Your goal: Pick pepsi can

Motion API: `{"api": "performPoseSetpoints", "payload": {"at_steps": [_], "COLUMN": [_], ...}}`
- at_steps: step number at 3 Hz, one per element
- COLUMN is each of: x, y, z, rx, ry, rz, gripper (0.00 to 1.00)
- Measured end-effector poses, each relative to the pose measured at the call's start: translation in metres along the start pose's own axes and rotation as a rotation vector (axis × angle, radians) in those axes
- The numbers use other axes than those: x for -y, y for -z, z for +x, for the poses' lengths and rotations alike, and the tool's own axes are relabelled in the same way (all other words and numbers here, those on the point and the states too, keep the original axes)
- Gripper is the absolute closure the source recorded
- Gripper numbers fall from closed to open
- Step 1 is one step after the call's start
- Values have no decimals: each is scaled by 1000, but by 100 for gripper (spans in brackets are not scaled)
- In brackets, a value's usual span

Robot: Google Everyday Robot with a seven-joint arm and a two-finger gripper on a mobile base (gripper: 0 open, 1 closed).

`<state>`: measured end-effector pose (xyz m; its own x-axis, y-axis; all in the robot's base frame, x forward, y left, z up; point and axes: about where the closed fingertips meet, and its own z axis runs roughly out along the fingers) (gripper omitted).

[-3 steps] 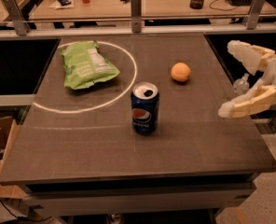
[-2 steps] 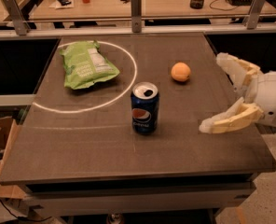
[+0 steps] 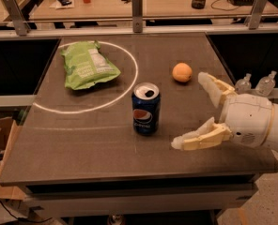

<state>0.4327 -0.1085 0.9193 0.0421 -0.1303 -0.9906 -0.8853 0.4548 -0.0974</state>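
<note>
The pepsi can stands upright near the middle of the dark table. It is dark blue with the round logo facing me and a silver top. My gripper comes in from the right a little above the table, a short way right of the can and not touching it. Its two cream fingers are spread wide apart, one reaching toward the orange, the other low at the front. It holds nothing.
An orange fruit lies right of and behind the can, close to the upper finger. A green crisp bag lies at the back left inside a white chalk circle. A railing and a cluttered desk stand behind the table. Two small bottles stand off the right edge.
My gripper has moved left across the table toward the can, with its fingers staying spread. The can, the fruit and the bag have not moved.
</note>
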Motion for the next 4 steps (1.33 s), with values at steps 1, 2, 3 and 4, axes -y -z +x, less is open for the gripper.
{"api": "performPoseSetpoints", "payload": {"at_steps": [1,2,3,4], "x": [-11,-14,-10,-9], "y": [-20,-38,-58,-71], "z": [15,27,37,37], "rx": [-2,1,7,8], "ry": [-43,-72,-83,-78], "rz": [-11,-28,-45,-57], "gripper": [0,0,0,0]}}
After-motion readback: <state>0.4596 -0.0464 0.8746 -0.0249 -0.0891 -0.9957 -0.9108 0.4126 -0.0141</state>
